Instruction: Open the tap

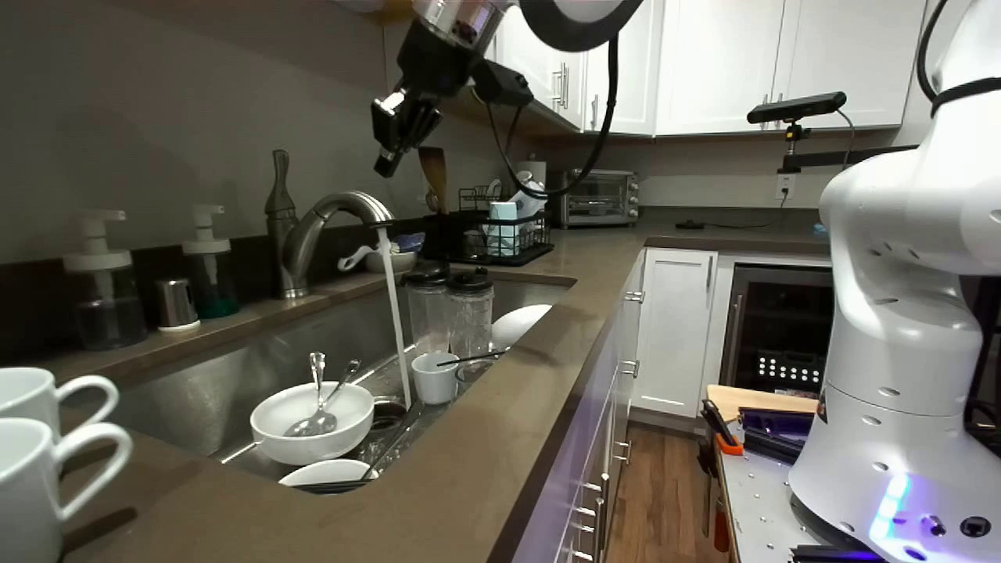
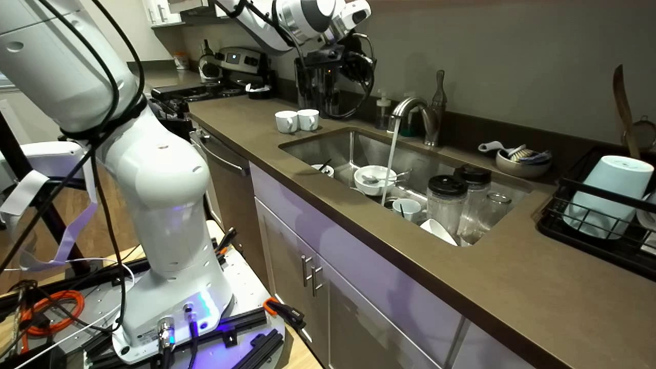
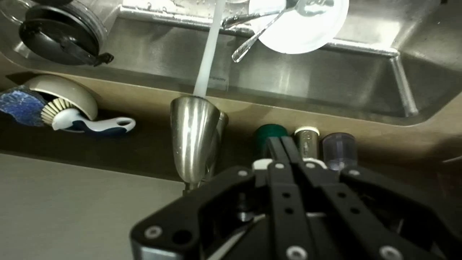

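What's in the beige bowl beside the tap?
A brush, its white handle sticking out toward the tap, and something blue, maybe a cloth or scrubber. Anything lying beneath them in the beige bowl is covered and can't be seen.

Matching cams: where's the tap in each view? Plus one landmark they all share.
In an exterior view: tap left of centre, mostly upper half, arching toward picture right.
In an exterior view: tap right of centre, upper half, arching toward picture left.
In the wrist view: tap just left of centre, outlet end toward picture top.
Shared landmark: water stream running from it.
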Controlling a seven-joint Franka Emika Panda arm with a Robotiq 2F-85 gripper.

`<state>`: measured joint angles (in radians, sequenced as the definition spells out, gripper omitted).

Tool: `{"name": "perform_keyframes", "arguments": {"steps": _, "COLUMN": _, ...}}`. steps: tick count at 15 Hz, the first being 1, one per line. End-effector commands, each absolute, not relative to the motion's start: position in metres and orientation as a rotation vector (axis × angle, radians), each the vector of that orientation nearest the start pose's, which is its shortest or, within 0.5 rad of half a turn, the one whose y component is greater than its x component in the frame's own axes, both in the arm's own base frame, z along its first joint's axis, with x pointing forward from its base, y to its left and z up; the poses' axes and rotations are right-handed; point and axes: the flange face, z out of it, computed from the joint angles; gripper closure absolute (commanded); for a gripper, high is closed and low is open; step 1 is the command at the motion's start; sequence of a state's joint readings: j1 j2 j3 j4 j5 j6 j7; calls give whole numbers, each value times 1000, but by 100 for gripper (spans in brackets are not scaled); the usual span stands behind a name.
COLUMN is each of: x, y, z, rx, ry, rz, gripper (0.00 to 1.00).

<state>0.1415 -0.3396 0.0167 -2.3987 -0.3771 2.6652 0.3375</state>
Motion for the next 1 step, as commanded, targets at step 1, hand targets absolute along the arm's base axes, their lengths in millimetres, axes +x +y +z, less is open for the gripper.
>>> {"name": "perform_keyframes", "arguments": {"steps": 1, "x": 448, "y": 87, "z": 525, "rx": -3134, "ry": -162, "rz": -917, "gripper": 96}}
